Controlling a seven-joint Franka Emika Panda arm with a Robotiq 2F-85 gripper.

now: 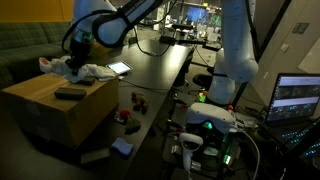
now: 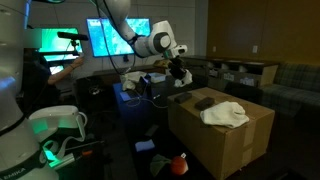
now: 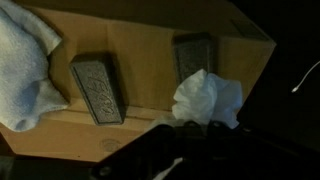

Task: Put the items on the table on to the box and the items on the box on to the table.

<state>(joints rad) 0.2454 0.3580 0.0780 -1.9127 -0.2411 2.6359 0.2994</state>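
A cardboard box [image 3: 150, 40] fills the wrist view and shows in both exterior views [image 1: 60, 110] [image 2: 225, 140]. On its top lie a white towel [image 3: 22, 65] [image 2: 226, 114] and two dark grey rectangular blocks [image 3: 97, 88] [image 3: 193, 55]. My gripper [image 3: 190, 135] hangs over one edge of the box, shut on a white crumpled cloth [image 3: 208, 98]. It also shows in both exterior views [image 1: 78, 62] [image 2: 180, 72]. The fingertips are dark and partly hidden.
A long dark table [image 1: 150, 60] runs beside the box, with a lit phone [image 1: 119, 68] on it. Small red items [image 1: 135, 100] and a blue item [image 1: 122, 147] lie low next to the box. Monitors and cables stand around the robot base.
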